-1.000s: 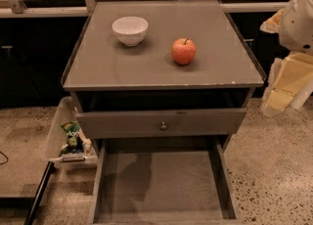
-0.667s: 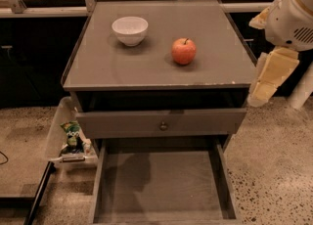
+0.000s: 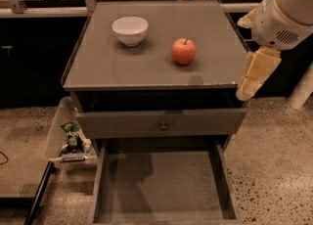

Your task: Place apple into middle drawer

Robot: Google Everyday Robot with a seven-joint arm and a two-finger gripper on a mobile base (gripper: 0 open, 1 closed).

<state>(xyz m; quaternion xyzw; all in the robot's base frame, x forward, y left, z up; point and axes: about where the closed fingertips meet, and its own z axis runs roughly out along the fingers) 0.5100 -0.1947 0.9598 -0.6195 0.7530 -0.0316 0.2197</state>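
Observation:
The red-orange apple (image 3: 184, 51) sits on the grey cabinet top (image 3: 146, 67), right of centre. The middle drawer (image 3: 166, 185) is pulled out below, a wide shallow tray with a bare floor. My gripper (image 3: 253, 75) hangs at the cabinet's right front corner, to the right of the apple and apart from it, with nothing in it. The white arm housing (image 3: 283, 13) is above it.
A white bowl (image 3: 130, 29) stands on the cabinet top, left of the apple. A drawer front with a small round knob (image 3: 163, 125) sits above the open drawer. A clear bin with a green snack bag (image 3: 73, 138) hangs at the cabinet's left. The floor is speckled stone.
My arm and gripper have moved left, closer to the cabinet's right edge. The apple, bowl and drawers have not moved.

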